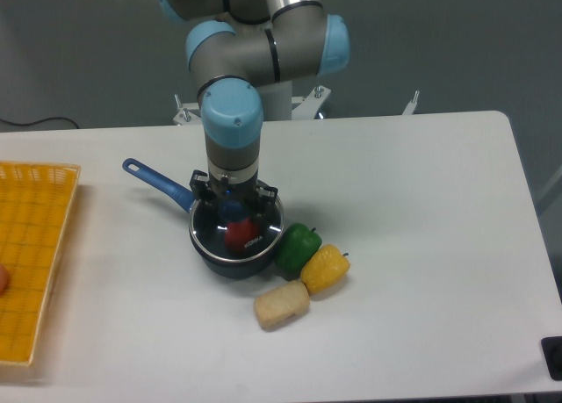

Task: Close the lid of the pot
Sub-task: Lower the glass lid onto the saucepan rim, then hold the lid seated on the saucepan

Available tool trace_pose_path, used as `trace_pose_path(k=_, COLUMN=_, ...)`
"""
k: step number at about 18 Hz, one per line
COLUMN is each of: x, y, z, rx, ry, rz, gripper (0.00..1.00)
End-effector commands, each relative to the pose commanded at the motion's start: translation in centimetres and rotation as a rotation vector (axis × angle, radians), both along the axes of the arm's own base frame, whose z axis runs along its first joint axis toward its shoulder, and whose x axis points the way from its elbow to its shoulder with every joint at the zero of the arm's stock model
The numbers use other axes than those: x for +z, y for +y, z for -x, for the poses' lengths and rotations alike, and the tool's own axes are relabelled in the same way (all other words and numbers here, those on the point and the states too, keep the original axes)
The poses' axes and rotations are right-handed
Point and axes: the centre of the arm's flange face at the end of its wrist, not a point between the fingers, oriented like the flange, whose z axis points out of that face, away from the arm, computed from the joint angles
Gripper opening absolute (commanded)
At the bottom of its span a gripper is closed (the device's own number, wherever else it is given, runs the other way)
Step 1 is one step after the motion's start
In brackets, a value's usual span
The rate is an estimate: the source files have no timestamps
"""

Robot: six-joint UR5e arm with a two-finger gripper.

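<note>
You see the clear glass lid [239,232], metal-rimmed with white lettering, lying over the dark blue pot [235,255]. Your gripper [234,207] fingers clamp its blue knob.

The lid [237,231] is clear glass with a thin shiny metal rim, and its knob [234,212] looks like smooth blue plastic. The pot [230,261] has a dark, rather matt coat, and its handle [159,183] is glossy blue. The red pepper [240,236], green pepper [296,249] and yellow pepper [325,269] look like smooth, slightly shiny plastic. The bread [281,305] has a pale, rough, matt surface. The tray [32,262] is orange plastic mesh. The table [421,245] is white, smooth and matt. The arm [233,122] has grey matt metal tubes with glossy blue caps.
</note>
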Motion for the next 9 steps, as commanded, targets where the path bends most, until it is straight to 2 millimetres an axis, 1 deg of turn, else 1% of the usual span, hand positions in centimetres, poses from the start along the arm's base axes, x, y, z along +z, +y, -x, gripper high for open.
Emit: trace_pose_path(k=9, x=-0.41, y=0.08, z=-0.05, rx=0.000, ry=-0.005, rz=0.006, gripper=0.63)
